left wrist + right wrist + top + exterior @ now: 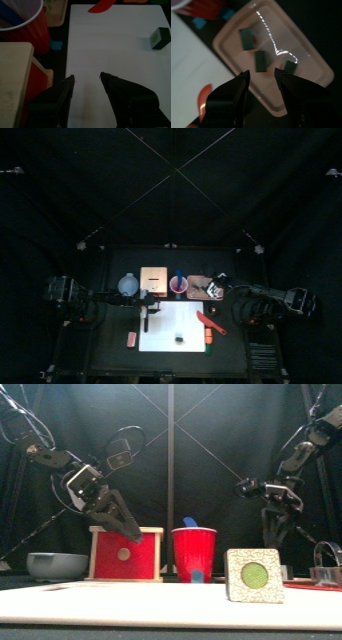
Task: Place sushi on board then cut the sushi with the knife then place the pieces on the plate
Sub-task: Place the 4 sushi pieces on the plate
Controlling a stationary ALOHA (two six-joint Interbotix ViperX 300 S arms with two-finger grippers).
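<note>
One dark green sushi piece (254,575) stands alone on the white cutting board (177,323), close to the front edge. It has a pale ring around a green middle. The board lies flat in the middle of the tabletop.

A red toy knife (103,6) lies at the right side of the board, well apart from the lone piece. Nothing is holding it.

The left pincer (87,76) hangs over the back part of the board. Its two jaws are apart and there is nothing between them. It does not touch the board.

Behind the board there is a row of things. A blue-grey bowl (56,565) sits at the left. Next to it is a pale wooden box (124,554) with a red front. Then comes a red cup (194,554) with a blue toy knife (190,522) sticking out of the top.

At the right end of the row is the flat pink tray (304,50). Three more pieces (260,59) of sushi lie in it, near each other but not touching.

The right pincer (262,71) hangs just above the tray. Its jaws are apart and hold nothing.
</note>
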